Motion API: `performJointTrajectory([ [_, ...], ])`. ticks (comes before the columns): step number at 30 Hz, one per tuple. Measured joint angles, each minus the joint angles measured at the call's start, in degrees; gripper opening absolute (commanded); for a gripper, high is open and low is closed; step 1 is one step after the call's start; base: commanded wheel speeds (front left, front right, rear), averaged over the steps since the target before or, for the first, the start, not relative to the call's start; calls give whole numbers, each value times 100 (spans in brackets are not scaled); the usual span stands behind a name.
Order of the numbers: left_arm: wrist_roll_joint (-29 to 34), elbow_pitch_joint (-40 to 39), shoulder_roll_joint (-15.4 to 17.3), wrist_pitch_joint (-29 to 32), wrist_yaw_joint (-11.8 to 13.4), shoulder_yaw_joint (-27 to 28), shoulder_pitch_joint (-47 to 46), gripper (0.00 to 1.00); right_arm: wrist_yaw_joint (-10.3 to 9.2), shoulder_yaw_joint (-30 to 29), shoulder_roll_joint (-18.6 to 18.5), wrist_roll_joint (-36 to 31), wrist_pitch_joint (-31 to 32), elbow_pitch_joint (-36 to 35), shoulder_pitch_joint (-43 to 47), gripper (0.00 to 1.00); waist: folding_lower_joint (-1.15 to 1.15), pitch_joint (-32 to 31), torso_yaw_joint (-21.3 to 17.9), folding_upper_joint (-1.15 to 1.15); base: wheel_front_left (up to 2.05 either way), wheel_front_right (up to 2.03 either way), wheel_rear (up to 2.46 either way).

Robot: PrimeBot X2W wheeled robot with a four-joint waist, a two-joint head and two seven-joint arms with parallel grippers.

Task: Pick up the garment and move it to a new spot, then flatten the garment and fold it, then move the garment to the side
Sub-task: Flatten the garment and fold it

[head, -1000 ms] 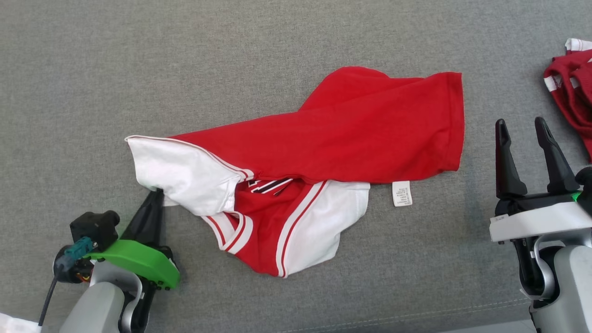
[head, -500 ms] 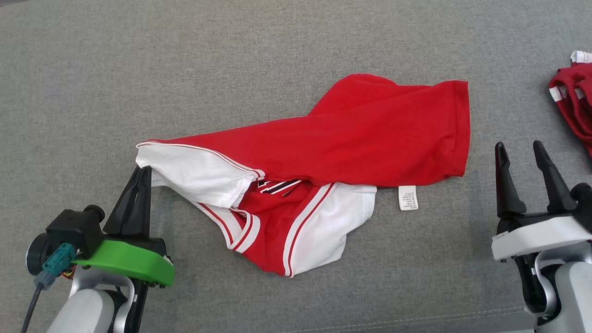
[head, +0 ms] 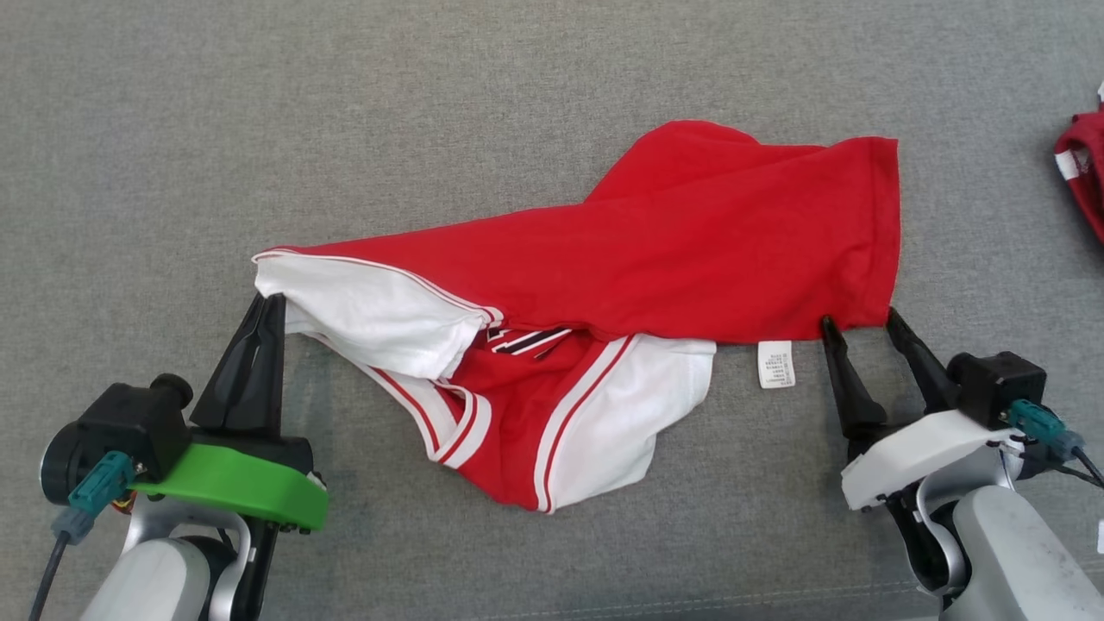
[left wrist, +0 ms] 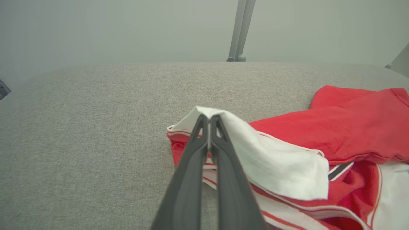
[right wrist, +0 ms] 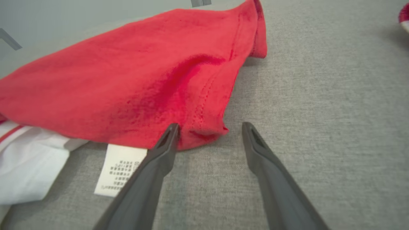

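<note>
Left gripper (head: pixel 274 302): its two dark fingers (left wrist: pixel 191 172) are pressed together, and the tips pinch the folded edge of the white sleeve (head: pixel 362 319) at the garment's left end
Right gripper (head: pixel 860 317): its fingers (right wrist: pixel 150 172) are spread wide and hold nothing; the near right corner of the red hem lies in the gap between the tips; the inner tip is right at the cloth's edge, though contact cannot be told, and the outer tip is over bare cushion just beside the corner
Garment (head: pixel 690 250): a red and white shirt, crumpled and folded over on itself, lying across the middle of the grey cushion (head: pixel 431 129) between the two grippers; the red body is to the right and far side, with white sleeves and striped trim to the left and near side
Care label (head: pixel 775 364): white, flat on the cushion, sticking out from under the red hem just beside the right gripper's inner finger
Edges: the right hem runs straight; the near white sleeve bulges toward the robot
Open room: wide bare cushion on the far side and to the left; a narrower bare strip runs on the near side down to a stitched seam (head: pixel 690 599)
Right margin: a second red and white garment (head: pixel 1082 172) lies at the cushion's right, well apart from the first
</note>
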Motion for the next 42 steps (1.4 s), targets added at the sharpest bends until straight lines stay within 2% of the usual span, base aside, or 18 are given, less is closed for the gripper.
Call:
performJointTrajectory([
  [1, 0, 3, 0, 0, -2, -4, -15, 0, 0, 85, -25, 7, -2, 110, -69, 52, 0, 13, 15, 0, 0, 0, 0],
  [2, 0, 11, 0, -4, -3, -14, -27, 0, 0, 152, -55, 12, -4, 212, -123, 29, 0, 23, 32, 0, 0, 0, 0],
  [3, 1, 19, -2, -14, -5, -25, -37, 0, 0, 194, -76, 51, -32, 283, -157, 0, 0, 30, 52, 0, 0, 0, 0],
  [7, 86, 0, -32, -116, -1, -37, -86, 0, 0, 215, -151, 183, -155, 352, -201, 0, 0, 42, 124, 0, 0, 0, 0],
  [10, 100, -58, -54, -220, 57, -7, -101, 0, 0, 275, -256, 279, -218, 134, -170, 0, 0, 32, 122, 0, 0, 0, 0],
  [22, 383, -775, 93, -427, 408, 336, -413, 0, 0, 48, -501, 480, -265, -1555, -330, 0, 0, -219, -141, 0, 0, 0, 0],
  [30, 589, -1105, 283, -469, 398, 553, -1234, 0, -1, -406, -716, 669, -57, -2323, -1014, 0, 0, -439, -257, 0, 0, 0, 0],
  [36, 704, -1365, 433, -263, 290, 623, -2313, 0, -1, -606, -932, 678, 194, -2839, -1902, 0, 0, -625, -340, 0, 0, 0, 0],
  [42, 703, -1365, 465, -162, 219, 661, -2902, 0, 0, -769, -1003, 726, 299, -2942, -2356, 0, 0, -744, -379, 0, 0, 0, 0],
])
